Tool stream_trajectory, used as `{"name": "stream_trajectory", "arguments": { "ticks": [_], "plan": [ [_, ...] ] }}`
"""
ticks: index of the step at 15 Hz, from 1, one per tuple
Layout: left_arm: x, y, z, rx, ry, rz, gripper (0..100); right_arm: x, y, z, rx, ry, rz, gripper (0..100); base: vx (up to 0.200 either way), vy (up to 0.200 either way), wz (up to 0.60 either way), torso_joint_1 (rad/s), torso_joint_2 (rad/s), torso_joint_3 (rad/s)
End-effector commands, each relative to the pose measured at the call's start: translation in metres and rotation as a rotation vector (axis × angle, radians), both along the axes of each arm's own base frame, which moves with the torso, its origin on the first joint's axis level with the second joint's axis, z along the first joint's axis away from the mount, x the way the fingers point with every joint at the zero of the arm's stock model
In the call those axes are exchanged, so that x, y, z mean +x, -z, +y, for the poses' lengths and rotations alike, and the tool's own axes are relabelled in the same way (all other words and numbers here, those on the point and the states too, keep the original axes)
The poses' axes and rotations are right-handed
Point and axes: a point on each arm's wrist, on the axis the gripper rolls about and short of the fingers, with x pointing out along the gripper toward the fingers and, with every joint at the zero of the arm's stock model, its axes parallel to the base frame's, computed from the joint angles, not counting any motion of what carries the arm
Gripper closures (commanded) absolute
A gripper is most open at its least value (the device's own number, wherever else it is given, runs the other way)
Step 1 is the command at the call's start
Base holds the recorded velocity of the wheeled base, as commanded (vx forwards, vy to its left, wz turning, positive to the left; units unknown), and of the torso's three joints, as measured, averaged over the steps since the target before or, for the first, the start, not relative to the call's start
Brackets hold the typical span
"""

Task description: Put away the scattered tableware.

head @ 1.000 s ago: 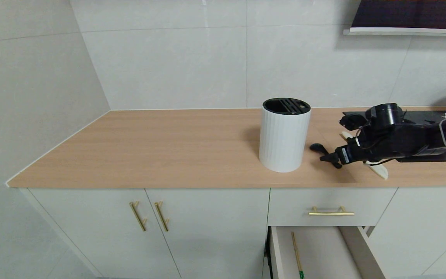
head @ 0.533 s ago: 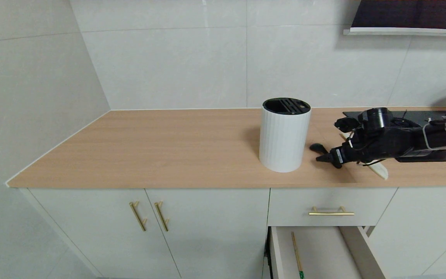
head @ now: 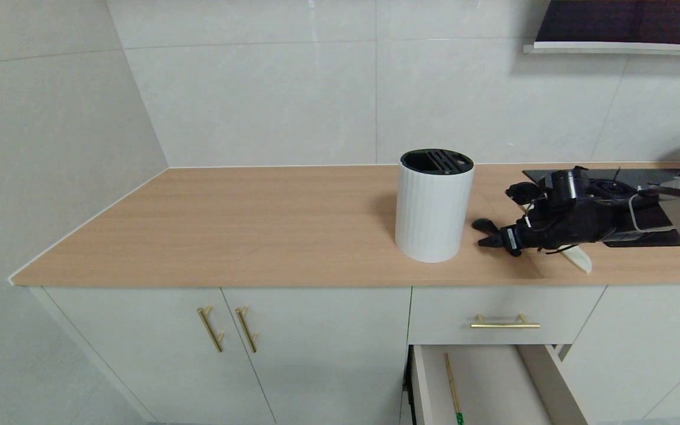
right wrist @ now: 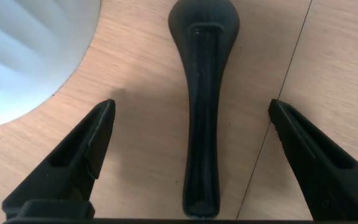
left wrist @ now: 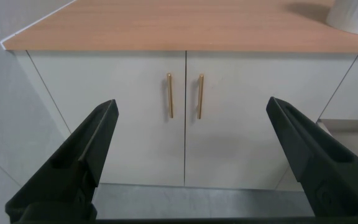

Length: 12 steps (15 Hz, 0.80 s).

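So my right gripper (right wrist: pixel 190 107) is down low over the counter (head: pixel 257 224) with its fingers spread wide, one on each side of a black handle (head: pixel 484 224) that's lying flat on the wood. Nothing's pinched yet. The fingers just straddle it, which I'd say is the lineup you want before closing on something that slim. The handle's fat end points toward the white holder (head: pixel 433 206), which stands just beside it, so whatever I lift has a very short trip to those slots in the top. There's a cream piece (head: pixel 576 258) poking out from under my arm nearer the counter's front edge. It could be the other end of the same utensil, but my arm covers the join, so I can't tell. The holder being so close is the tricky bit, I reckon: the finger on that side doesn't have much room and could nudge it. My left gripper (left wrist: pixel 191 107) points level at the cupboard doors (left wrist: pixel 104 124), fingers apart, holding nothing, probably parked out of the way. Below the counter a drawer (head: pixel 419 383) sits pulled out with a thin stick (head: pixel 451 381) lying in it, so that's likely another drop-off spot.
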Motion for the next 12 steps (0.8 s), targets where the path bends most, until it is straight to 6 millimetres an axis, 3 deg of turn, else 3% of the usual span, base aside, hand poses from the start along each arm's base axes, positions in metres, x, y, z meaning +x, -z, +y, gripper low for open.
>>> {"name": "stream_trajectory", "arguments": {
  "ticks": [1,2,8,12],
  "plan": [
    [0.000,0.000,0.000,0.000,-0.001,0.000,0,0.001,0.003,0.000,0.000,0.001,0.007,0,0.000,0.000,0.00,0.000,0.00,0.000],
    [0.000,0.000,0.000,0.000,-0.001,0.000,0,0.002,0.004,0.000,0.000,0.001,0.007,100,0.000,0.000,0.00,0.000,0.00,0.000],
    [0.000,0.000,0.000,0.000,-0.001,0.000,0,0.004,0.011,0.000,-0.001,0.000,0.018,100,0.000,0.000,0.00,0.000,0.00,0.000],
    [0.000,0.000,0.000,0.000,-0.001,0.000,0,-0.007,-0.007,-0.006,0.002,0.017,0.015,100,0.000,0.000,0.00,0.000,0.00,0.000]
  ]
}}
